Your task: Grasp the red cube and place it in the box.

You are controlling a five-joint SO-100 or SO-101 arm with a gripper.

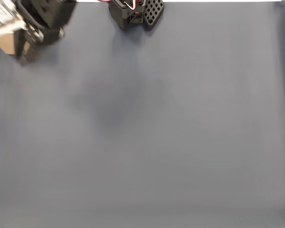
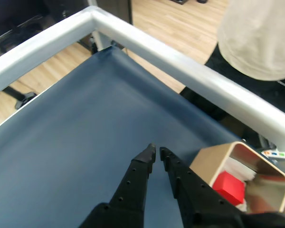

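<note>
dark blue matting (image 2: 76, 137) covers the metal-railed table (image 2: 190, 71), where the gripper (image 2: 156, 153) hovers with its fingers nearly together and empty, just left of the box (image 2: 213, 161) holding the red cube (image 2: 230, 187).
</note>
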